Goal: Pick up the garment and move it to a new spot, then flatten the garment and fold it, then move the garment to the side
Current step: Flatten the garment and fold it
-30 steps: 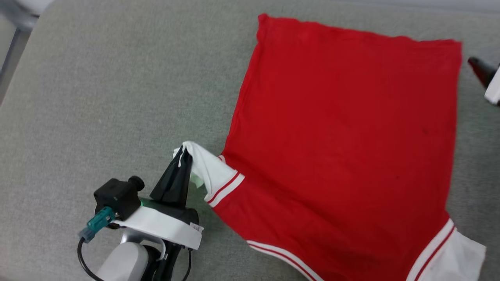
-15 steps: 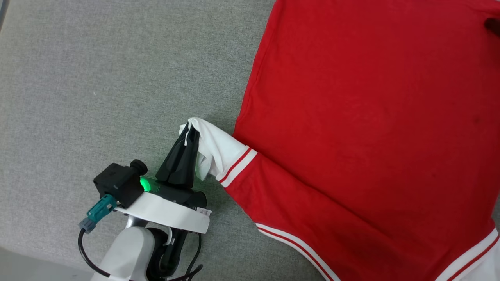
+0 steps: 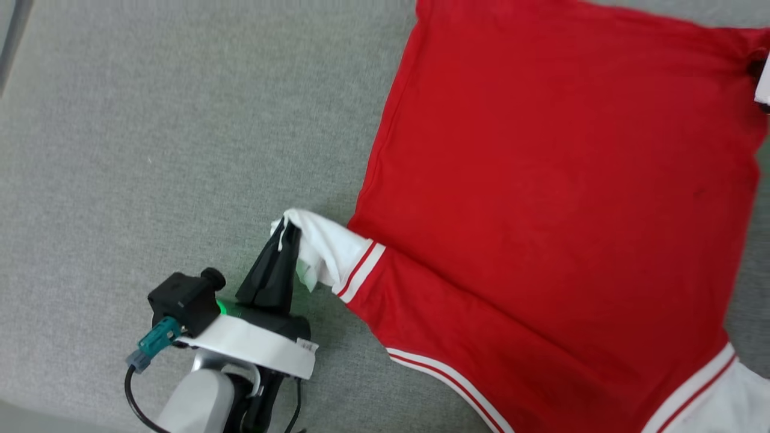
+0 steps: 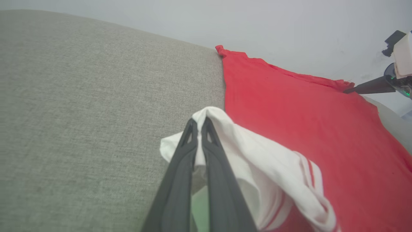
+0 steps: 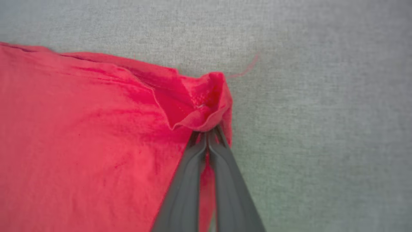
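Head view, lower left of the frame: the left forearm, with a white band, a black wrist camera point(image 3: 183, 294), a teal connector point(image 3: 153, 343) and a green light point(image 3: 224, 307), ends in the left gripper point(image 3: 287, 227). Its two dark fingers are pressed together on the bunched end of the white sleeve point(image 3: 325, 246). In the left wrist view the same fingers point(image 4: 180, 167) rise from the bottom centre, and their tips pinch a fold of white cloth lifted off the grey fabric surface point(image 4: 80, 112). The sleeve's red stripes point(image 4: 309, 170) lie to the right of them. Beyond the sleeve, the garment point(image 3: 541, 210) spreads plain red side up across the centre and right of the head view. It appears to lie mostly flat on the surface, with shallow creases near the shoulder and striped trim along the lower edge. A second white sleeve point(image 3: 740, 403) reaches the lower right corner. At the far upper right, the right gripper point(image 3: 757, 67) is cut by the frame edge, so its contact is hard to judge there. The right wrist view settles it: the right gripper point(image 5: 207, 130) is closed, its fingers nipping a puckered red hem corner point(image 5: 206, 106) at frame centre. The left wrist view shows this far gripper point(image 4: 347, 91) against a pale wall point(image 4: 257, 25).
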Available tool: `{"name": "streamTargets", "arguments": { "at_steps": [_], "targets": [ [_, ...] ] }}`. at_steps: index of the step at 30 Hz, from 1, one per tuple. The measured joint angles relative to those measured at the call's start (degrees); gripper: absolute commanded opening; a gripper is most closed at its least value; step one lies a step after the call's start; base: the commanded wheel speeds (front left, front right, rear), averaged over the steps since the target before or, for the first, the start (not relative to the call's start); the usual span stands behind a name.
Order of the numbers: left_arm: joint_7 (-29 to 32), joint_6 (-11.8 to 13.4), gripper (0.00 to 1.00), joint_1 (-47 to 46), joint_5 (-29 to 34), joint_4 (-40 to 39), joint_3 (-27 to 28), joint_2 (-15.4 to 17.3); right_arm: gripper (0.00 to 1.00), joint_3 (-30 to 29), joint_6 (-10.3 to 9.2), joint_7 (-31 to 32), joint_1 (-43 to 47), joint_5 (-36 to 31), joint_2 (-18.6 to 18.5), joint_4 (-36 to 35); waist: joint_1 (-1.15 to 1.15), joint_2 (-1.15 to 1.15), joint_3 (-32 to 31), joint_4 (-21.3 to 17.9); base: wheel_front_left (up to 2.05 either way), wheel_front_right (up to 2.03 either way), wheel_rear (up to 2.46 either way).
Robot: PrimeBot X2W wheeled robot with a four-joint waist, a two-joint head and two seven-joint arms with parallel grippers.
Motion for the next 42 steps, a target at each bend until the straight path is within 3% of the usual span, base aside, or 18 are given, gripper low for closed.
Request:
{"name": "streamTargets", "arguments": {
  "at_steps": [5,11,20,25,35,36,37,42],
  "targets": [
    [0.4,0.5,0.00,1.3,-0.6,1.6,0.5,0.6,0.00,4.6,0.00,-1.3,3.7,3.3,-1.7,-3.4,0.00,0.00,-3.4,-1.3,0.00,0.00,0.00],
    [1.2,2.0,0.00,4.4,-1.4,3.3,1.5,1.6,0.00,9.7,0.00,-1.3,14.8,9.4,-3.9,-10.4,0.00,0.00,-9.5,-4.4,0.00,0.00,0.00],
    [3.9,4.1,0.00,10.0,-1.9,2.1,2.5,4.2,0.00,7.3,0.00,-0.3,37.8,15.8,-4.7,-25.2,-0.01,0.00,-18.0,-10.2,0.00,0.00,0.00],
    [5.4,5.1,0.00,12.4,-2.4,0.9,2.6,5.1,0.00,1.8,0.00,-0.1,52.2,16.1,-1.4,-33.8,-0.01,0.00,-21.2,-12.8,0.00,0.00,0.00],
    [5.7,6.7,0.00,14.0,-1.8,1.2,2.7,5.9,0.00,-5.4,0.00,0.4,72.7,15.9,11.1,-43.0,-0.01,0.00,-23.7,-13.6,0.00,0.00,0.00],
    [5.7,6.8,0.00,14.2,-1.8,1.3,2.6,5.9,0.13,-5.4,0.00,-0.2,73.7,16.7,11.6,-43.3,-0.01,0.00,-23.9,-13.6,0.00,0.00,0.00],
    [5.7,6.8,0.00,14.2,-1.8,1.4,2.7,6.0,0.98,-5.4,-0.01,-1.6,74.4,17.7,12.0,-43.6,-0.01,0.00,-24.1,-13.6,0.00,0.00,0.00],
    [6.2,7.1,0.00,14.2,-1.2,1.3,2.1,6.3,1.00,-4.8,-0.01,-13.6,74.5,19.6,12.5,-45.9,-0.01,0.00,-24.4,-13.2,0.00,0.00,0.00]
  ]
}}
